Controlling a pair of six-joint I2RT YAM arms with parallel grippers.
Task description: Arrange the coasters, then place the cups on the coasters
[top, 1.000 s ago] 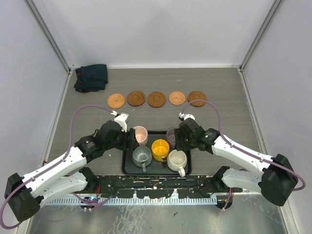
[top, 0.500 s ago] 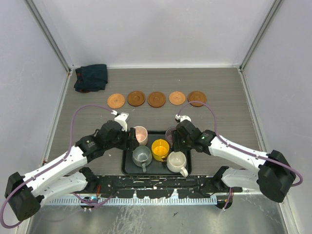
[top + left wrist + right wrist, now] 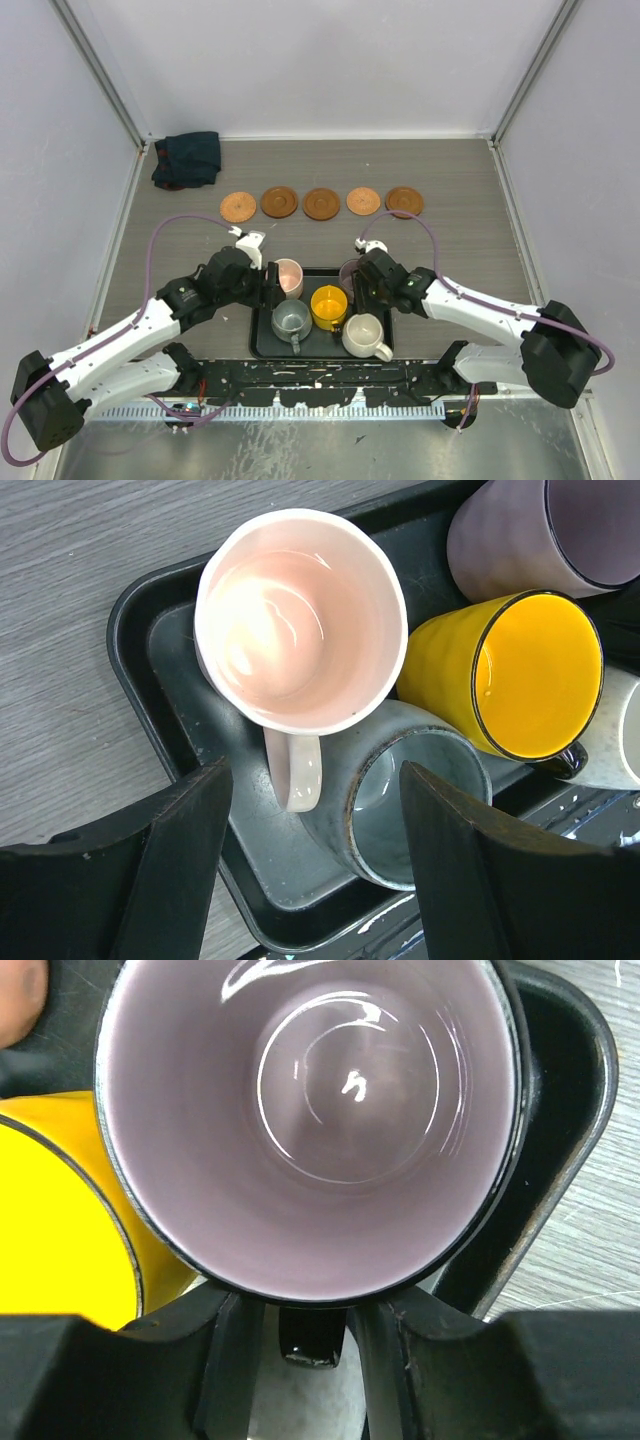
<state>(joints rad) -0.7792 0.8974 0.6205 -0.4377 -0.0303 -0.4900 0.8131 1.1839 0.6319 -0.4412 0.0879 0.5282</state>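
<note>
Coasters (image 3: 322,203), five of them, lie in a row near the far edge of the desk. All five cups (image 3: 328,302) sit close together in the black tray (image 3: 318,272) by the near edge. The left gripper (image 3: 315,870) hangs wide open over the pink cup (image 3: 300,620), holding nothing. The right gripper (image 3: 310,1360) has a finger on each side of the handle of the purple cup (image 3: 310,1110), with thin gaps, not squeezing.
</note>
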